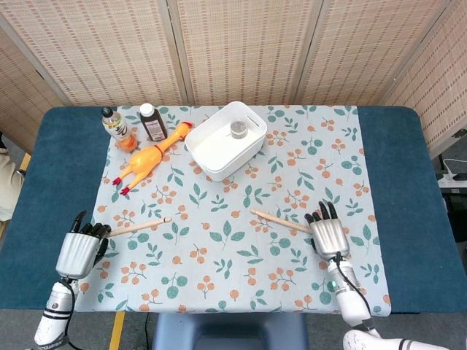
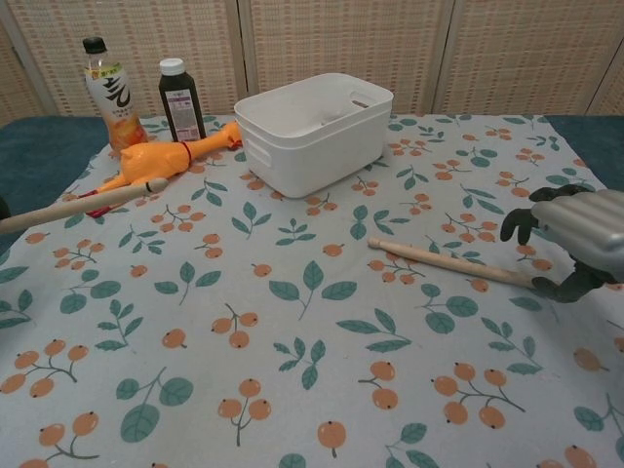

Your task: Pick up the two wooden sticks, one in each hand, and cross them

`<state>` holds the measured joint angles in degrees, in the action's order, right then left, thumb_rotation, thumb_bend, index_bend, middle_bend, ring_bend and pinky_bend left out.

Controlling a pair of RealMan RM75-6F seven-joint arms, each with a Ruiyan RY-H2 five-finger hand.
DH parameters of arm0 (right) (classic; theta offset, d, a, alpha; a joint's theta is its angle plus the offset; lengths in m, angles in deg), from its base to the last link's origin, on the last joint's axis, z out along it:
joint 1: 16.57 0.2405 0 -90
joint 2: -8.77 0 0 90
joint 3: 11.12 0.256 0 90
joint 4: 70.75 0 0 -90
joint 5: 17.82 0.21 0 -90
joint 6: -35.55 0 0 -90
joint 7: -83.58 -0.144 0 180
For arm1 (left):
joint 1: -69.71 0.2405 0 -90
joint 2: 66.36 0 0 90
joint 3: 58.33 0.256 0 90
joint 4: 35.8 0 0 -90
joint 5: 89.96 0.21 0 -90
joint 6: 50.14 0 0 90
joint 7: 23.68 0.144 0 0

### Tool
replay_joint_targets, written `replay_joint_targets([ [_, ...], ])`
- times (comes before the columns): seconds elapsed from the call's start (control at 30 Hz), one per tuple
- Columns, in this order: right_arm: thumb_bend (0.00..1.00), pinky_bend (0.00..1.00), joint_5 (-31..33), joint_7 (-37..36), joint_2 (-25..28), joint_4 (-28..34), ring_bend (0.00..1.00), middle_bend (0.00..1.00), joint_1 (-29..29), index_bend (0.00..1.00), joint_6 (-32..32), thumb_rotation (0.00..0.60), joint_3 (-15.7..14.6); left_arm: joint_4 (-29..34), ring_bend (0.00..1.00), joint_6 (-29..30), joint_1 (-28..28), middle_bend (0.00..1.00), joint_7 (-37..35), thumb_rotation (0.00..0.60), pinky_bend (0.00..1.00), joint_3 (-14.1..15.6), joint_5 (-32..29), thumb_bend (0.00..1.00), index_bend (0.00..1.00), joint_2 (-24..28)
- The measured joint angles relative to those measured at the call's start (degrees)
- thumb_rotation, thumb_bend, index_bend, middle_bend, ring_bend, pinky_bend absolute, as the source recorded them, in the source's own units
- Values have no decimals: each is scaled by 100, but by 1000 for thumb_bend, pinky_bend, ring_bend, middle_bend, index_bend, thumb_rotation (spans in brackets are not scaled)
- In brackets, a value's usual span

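Head view. Left hand [image 1: 79,248] at the near left edge of the patterned cloth [image 1: 241,284], gripping the near end of the left stick [image 1: 139,225]; far tip of that stick pointing right, toward the middle of the bench [image 1: 408,182]. Whether lifted or lying flat: cannot tell from this angle. Right hand [image 1: 328,232] at the near right, fingers extended over the right end of the right stick [image 1: 281,221]; that stick lying flat on the cloth, running from centre toward the hand. Closure on the stick not confirmed here. At the far side: white tub [image 1: 225,140], rubber chicken [image 1: 149,157], dark bottle [image 1: 152,122] and orange-drink bottle [image 1: 114,125], all well apart from both sticks.

Chest view. Left stick [image 2: 83,203] entering from the left edge, raised clear of the cloth and passing in front of the rubber chicken [image 2: 166,161]; left hand itself out of frame. Right hand [image 2: 570,239] at the right edge, fingers still open at the right end of the right stick [image 2: 453,263], thumb beneath and the other fingers above, not yet closed on it. Stick resting on the cloth along its length.

Step in hand, as judged: first stick picked up; second grasp in progress. Next move: close the right fingers fully on the stick end, lift clear of the cloth, then bring both sticks toward the centre and lay one shaft across the other. Caution: end-held sticks liable to pivot in the grip.
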<state>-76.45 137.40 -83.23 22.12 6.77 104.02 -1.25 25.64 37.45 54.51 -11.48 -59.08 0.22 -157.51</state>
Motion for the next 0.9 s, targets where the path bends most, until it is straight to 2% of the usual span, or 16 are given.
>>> replay_joint_targets([
  [0.17,323,0,63,314,-499,-535,42,299,232,314,172,600,-28,125,517,-44,55,867,-240,600,189,-2,-35,603,805,262],
  [0.47,323,0,199,291,-907,-1201,142,371,456,411,143,600,-78,-150,517,-367,50,867,-503,600,190,-40,-197,603,803,258],
  [0.63,323,0,160,228,-1009,-1332,181,426,503,486,164,600,-140,-242,517,-375,53,867,-555,600,189,-62,-199,602,802,216],
  [0.9,322,0,297,526,-1075,-1362,187,462,554,504,260,600,-186,-294,517,-386,66,867,-523,600,189,-75,-198,602,802,179],
])
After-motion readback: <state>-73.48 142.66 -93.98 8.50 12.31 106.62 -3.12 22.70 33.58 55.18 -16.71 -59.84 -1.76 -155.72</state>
